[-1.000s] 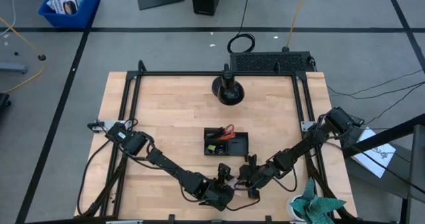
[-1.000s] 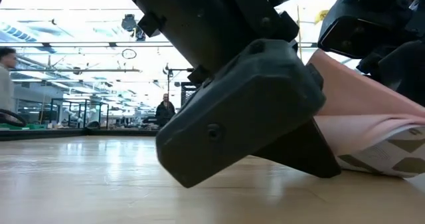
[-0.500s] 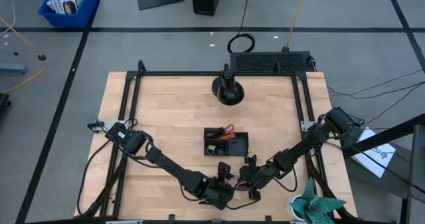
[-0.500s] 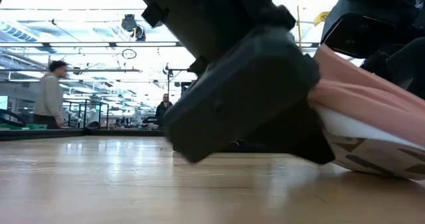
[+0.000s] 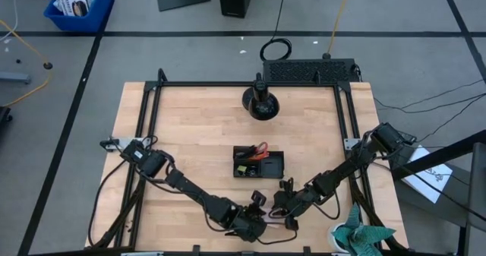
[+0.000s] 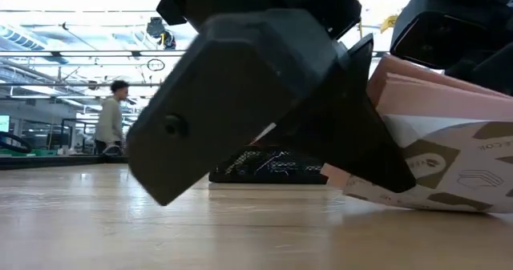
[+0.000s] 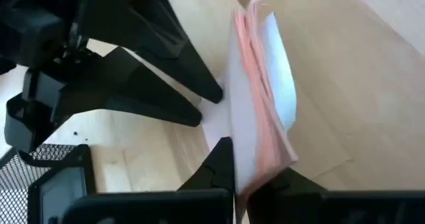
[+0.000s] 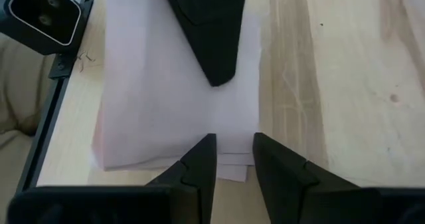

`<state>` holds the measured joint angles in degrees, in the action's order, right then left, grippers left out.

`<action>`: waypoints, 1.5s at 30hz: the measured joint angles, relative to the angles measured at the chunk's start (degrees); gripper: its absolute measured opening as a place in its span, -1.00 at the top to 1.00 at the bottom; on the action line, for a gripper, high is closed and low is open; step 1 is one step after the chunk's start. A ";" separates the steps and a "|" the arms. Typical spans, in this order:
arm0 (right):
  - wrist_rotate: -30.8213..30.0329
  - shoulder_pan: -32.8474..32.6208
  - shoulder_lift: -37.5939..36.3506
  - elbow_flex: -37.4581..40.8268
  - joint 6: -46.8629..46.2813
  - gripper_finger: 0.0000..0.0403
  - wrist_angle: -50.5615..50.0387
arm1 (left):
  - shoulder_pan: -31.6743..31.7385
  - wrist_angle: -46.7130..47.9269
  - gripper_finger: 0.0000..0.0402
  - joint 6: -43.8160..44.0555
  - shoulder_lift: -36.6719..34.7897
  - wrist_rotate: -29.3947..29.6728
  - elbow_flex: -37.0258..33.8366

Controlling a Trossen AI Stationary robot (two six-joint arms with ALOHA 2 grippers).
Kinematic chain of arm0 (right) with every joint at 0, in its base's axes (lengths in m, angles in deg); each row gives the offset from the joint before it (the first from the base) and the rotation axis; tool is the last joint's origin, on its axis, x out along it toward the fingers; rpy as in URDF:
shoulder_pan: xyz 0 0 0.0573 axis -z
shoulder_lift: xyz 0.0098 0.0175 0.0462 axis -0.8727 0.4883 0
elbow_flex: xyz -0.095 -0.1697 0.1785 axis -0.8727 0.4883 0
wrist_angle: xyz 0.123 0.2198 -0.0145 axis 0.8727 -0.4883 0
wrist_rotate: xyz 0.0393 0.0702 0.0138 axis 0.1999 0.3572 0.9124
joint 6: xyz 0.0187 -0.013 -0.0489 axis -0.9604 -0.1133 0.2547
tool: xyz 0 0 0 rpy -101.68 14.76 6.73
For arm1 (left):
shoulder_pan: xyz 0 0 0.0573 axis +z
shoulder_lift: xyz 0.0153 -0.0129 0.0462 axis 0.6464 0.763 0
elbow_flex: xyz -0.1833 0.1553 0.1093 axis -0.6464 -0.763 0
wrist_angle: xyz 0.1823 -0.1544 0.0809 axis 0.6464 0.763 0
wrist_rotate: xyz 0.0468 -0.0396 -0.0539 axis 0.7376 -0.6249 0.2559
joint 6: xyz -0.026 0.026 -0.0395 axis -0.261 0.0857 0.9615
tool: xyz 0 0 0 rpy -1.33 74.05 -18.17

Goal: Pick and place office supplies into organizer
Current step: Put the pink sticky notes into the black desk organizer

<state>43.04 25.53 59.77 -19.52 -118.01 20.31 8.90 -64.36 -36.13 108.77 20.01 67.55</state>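
The pink sticky-note pad (image 7: pixel 259 84) sits near the table's front edge, between my two grippers. It is tilted, with its lower edge (image 6: pixel 437 206) on the wood and its printed white backing facing down. My left gripper (image 7: pixel 255 164) is shut on it and also shows in the high view (image 5: pixel 257 207). My right gripper (image 8: pixel 232 144) is open by a narrow gap at the pad's face (image 8: pixel 153 104), and also shows in the high view (image 5: pixel 279 207). The black organizer (image 5: pixel 258 163) stands behind them with the red-handled scissors (image 5: pixel 262 149) in it. My left gripper pinches the pad's edge (image 7: pixel 247 159) between its two fingers, one finger on each face, across all its sheets. One finger (image 8: pixel 212 31) lies flat over the face. The held end is raised; the opposite edge rests on the table. My right gripper has its two fingertips (image 7: pixel 199 108) against the pad's white face, coming slanted down from the table's right. It does not pinch the pad. Whether the tips press on the face or only stand at it, I cannot tell.
A round black dome stand (image 5: pixel 260 104) is at the far middle. A teal cloth (image 5: pixel 363 237) lies at the front right corner. The table's front edge is just in front of both grippers. A person (image 6: pixel 108 126) walks in the room far behind.
My left gripper has risen a little and tipped with the pad. The pad's held end has come up off the wood while its other edge stays down, and the organizer now shows under the gripper in the low view. My right gripper has kept still.
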 joint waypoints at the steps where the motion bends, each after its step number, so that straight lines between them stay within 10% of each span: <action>1: 0.00 0.00 0.00 0.00 0.02 0.54 0.00 | -0.07 -0.05 0.94 -0.01 0.00 0.17 0.01; 19: -5.07 -0.86 0.00 0.07 0.39 0.54 -0.49 | -2.51 9.34 0.97 8.03 -10.04 17.73 0.15; 36: -46.47 -12.49 -1.75 0.13 20.14 0.12 5.67 | -2.66 12.72 0.97 17.00 -11.47 17.68 0.22; 45: -50.03 -13.04 -1.77 0.07 31.49 -0.08 17.39 | -2.12 10.07 0.98 15.44 -11.45 16.06 0.20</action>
<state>-6.99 12.49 58.00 -19.46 -86.52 37.70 6.78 -54.29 -20.68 97.32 36.08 67.75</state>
